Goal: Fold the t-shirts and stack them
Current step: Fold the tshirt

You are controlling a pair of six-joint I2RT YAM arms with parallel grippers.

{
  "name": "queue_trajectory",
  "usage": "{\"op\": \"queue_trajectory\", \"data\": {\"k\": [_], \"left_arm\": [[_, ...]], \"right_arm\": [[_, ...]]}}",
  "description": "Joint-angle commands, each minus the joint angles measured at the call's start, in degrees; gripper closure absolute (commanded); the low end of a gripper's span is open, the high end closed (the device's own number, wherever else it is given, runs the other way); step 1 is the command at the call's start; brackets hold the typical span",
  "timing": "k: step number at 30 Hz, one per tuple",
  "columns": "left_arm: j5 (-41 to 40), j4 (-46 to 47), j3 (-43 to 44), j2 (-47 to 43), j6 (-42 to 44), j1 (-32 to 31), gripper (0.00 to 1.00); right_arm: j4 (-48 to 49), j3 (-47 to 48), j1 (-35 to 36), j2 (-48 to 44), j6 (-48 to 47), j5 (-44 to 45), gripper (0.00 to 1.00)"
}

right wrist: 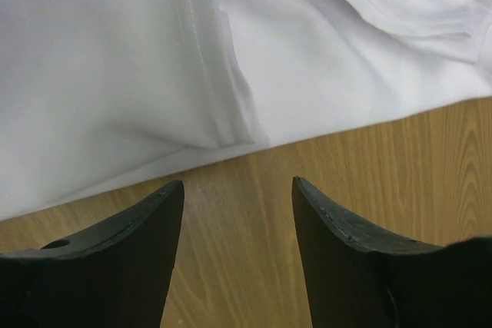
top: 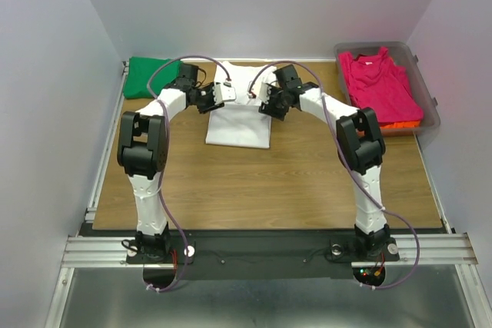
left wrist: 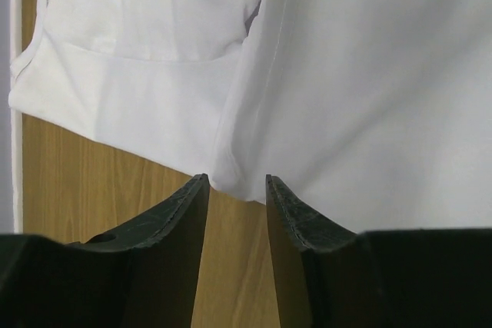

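The white t-shirt [top: 238,124] lies partly folded at the far centre of the tabletop [top: 269,190], its long axis running near to far and a straight edge toward the arm bases. Both arms arch inward. The left hand [left wrist: 237,182] sits at the shirt's left fold, jaws narrowly parted and empty. The right hand [right wrist: 238,183] sits at the right edge, jaws wide over bare wood. Bare wood borders the shirt on both sides.

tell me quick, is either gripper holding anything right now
Left gripper: open, holding nothing; the edge of the white t-shirt lies at its tips.
Right gripper: open, holding nothing, over the table.
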Motion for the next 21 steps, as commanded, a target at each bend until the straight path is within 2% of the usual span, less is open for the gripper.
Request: {"op": "queue_trajectory", "data": {"k": [1, 2, 5, 9, 13, 21], "left_arm": [[1.57, 0.92, -4.4, -10.55, -5.52, 0.94, 0.52], [2.01, 0.92, -6.51, -14.31, -5.78, 1.12, 0.52], [4.56, 0.13, -15.73, -21.08, -3.77, 0.94, 0.52], [5.19, -0.04, -25.15, -25.77, -0.96, 0.16, 0.52], [3.43, 2.49, -32.96, -27.71, 3.17, -1.69, 0.51], [-1.05, 7.51, -36.68, -25.96, 7.57, -3.71, 0.51]], "right_arm": [[0.58, -4.37, -0.38, -10.33, 5.82, -1.04, 0.36], [-0.03, -6.13, -0.29, -14.26, 6.88, -2.53, 0.37], [-2.58, -13.08, 2.25, -18.51, 8.29, -5.18, 0.47], [-3.29, -19.67, 6.64, -21.68, 8.56, -6.33, 0.58], [-2.5, -20.65, 10.6, -18.71, 9.52, -5.45, 0.59], [0.84, -20.82, 11.4, -14.21, 8.65, -3.78, 0.59]]}}
